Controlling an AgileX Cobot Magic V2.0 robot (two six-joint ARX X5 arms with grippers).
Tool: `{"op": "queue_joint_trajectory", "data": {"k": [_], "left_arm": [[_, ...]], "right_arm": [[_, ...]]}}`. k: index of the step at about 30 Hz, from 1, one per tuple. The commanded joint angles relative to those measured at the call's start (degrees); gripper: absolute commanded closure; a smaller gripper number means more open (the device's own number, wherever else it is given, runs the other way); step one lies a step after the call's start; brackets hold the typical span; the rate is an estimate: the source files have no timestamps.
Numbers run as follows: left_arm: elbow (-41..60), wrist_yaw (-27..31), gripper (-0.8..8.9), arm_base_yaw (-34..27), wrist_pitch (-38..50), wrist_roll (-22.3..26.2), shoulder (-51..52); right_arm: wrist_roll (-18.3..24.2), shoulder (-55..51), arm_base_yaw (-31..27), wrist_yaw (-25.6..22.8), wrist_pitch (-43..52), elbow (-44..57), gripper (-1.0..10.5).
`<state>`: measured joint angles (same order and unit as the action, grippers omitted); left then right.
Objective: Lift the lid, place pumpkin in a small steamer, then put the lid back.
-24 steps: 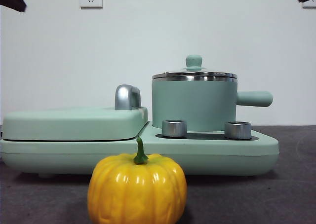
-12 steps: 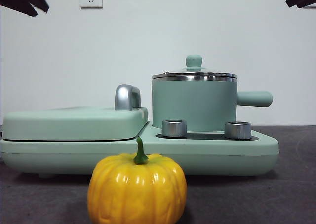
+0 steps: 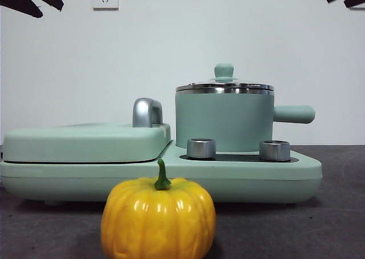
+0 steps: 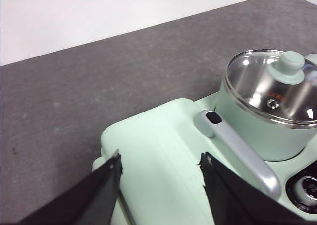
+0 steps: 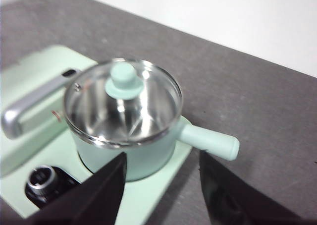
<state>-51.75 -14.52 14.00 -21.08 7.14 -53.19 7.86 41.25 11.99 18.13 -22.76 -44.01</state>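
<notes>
Change: the dark tips of both arms reach further into the top corners of the front view than half a second ago, and far more than a second ago, when only small wedges showed. I read that as both arms starting to move inward; no task step is done yet.
Cooker base (image 3: 285, 182): unmoved between frames; it carries the steamer, the flat griddle cover (image 3: 85, 142) beside the steamer, and two steel dials (image 3: 201, 148) in front of the steamer.
Small steamer (image 3: 223, 121): unchanged, upright on the base, side handle pointing away from the griddle cover.
Lid (image 3: 224, 86): seated on the steamer rim as before, knob on top, untouched.
Pumpkin (image 3: 158, 218): same spot on the surface, in front of the base, well apart from the steamer, stem up.
Right gripper (image 5: 161, 173): above and near the steamer, the lid knob in line ahead; fingers (image 5: 106, 178) apart, empty. Likely the one to lift the lid.
Left gripper (image 4: 159, 165): over the griddle cover, beside the steamer; fingers (image 4: 106, 178) apart, holding nothing.
Unchanged otherwise: every object sits as in the earlier frames.
</notes>
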Motion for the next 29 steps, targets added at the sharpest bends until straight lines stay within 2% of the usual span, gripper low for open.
{"op": "queue_joint_trajectory", "data": {"k": [1,16,22,29], "left_arm": [[-1.4,-0.2,5.51,1.2,1.9,0.7,-0.5],[-1.5,-0.2,5.5,12.2,18.4,0.7,-13.1],[-1.6,-0.2,5.5,16.8,28.2,-2.9,-20.7],[-3.0,-0.2,5.51,21.2,37.5,-3.5,-28.9]], "right_arm": [[-3.0,-0.7,0.2,0.3,0.7,-1.0,7.1],[-4.5,-2.8,0.2,0.1,0.0,-1.0,7.1],[-4.5,-2.8,0.2,0.0,0.0,-1.0,7.1],[-4.5,-2.8,0.2,0.0,0.0,-1.0,7.1]]}}
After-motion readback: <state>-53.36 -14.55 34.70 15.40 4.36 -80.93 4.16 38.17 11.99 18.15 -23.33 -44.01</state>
